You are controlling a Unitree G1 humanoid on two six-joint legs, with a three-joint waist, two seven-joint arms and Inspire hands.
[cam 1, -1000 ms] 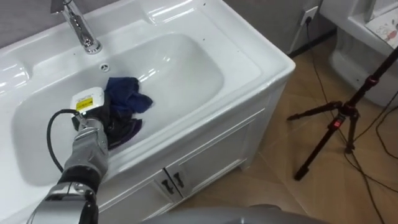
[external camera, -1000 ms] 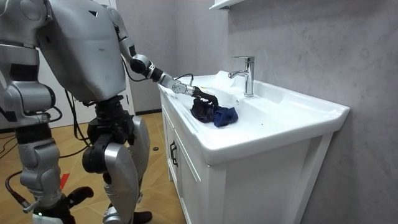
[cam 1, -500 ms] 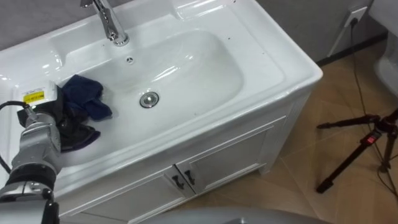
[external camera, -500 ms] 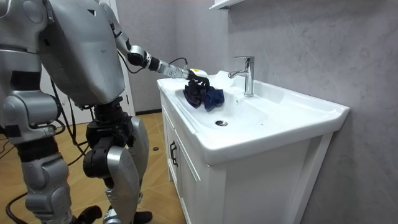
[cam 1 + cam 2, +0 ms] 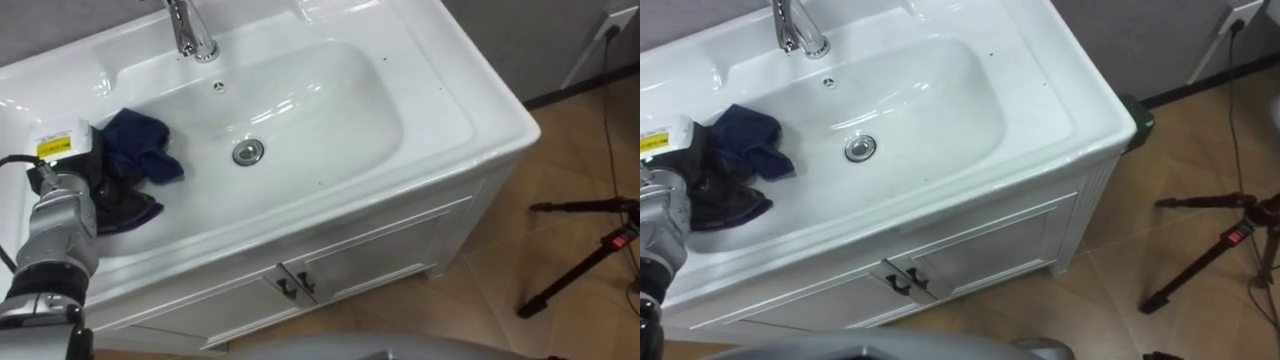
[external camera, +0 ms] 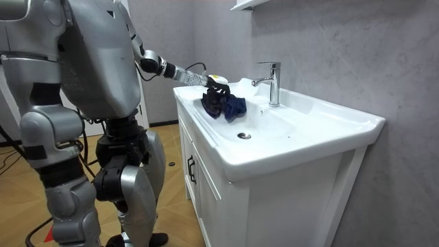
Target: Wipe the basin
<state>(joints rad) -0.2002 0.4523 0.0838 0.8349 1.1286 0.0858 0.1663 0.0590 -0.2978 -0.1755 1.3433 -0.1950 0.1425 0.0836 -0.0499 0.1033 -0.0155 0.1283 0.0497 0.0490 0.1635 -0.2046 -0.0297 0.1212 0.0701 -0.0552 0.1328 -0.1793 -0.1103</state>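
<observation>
A dark blue cloth [image 5: 140,160] lies bunched against the left slope of the white basin [image 5: 330,90], partly dark and crumpled under my left hand [image 5: 85,180]. That hand is black, comes in from the lower left, and has its fingers curled into the cloth. In the room view the left hand [image 6: 214,88] holds the cloth [image 6: 232,108] at the basin's end farthest from the camera, left of the faucet [image 6: 272,82]. The metal drain [image 5: 248,152] is uncovered in the bowl's middle.
A chrome faucet [image 5: 190,30] stands at the back rim. Below the basin is a white cabinet with two doors [image 5: 300,285]. A black tripod [image 5: 590,260] stands on the wooden floor to the right, with cables near the wall.
My left hand has dragged the cloth from the middle of the bowl to its left end, uncovering the drain. The eye view has shifted as well.
</observation>
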